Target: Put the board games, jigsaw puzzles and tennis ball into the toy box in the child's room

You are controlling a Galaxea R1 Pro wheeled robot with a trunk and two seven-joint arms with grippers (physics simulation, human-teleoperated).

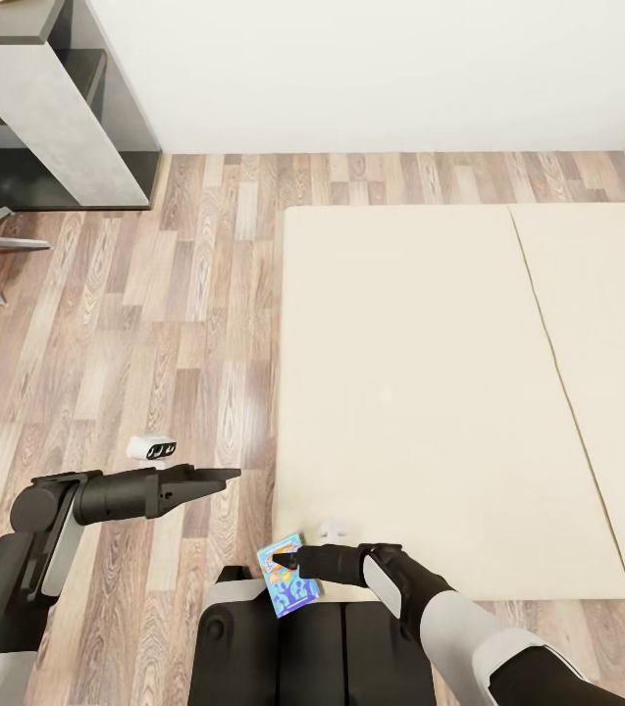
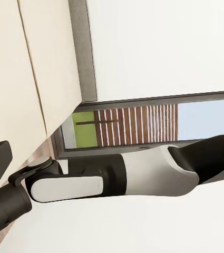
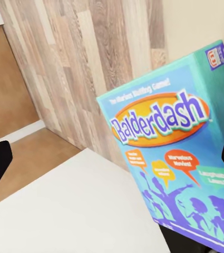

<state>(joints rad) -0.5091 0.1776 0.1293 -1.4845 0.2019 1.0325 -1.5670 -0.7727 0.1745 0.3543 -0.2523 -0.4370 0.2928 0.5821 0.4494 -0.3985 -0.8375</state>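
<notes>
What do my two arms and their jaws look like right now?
Both arms are matte black with light grey-white shell panels. The left arm has round black joints and ends in the slim, tapered black left gripper. The right arm has a white forearm cover behind the black right gripper.

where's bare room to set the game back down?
Most of the bed top is bare, from the far wall to its near edge. Crowded only at the near-left corner, where the right gripper holds the blue board game.
</notes>
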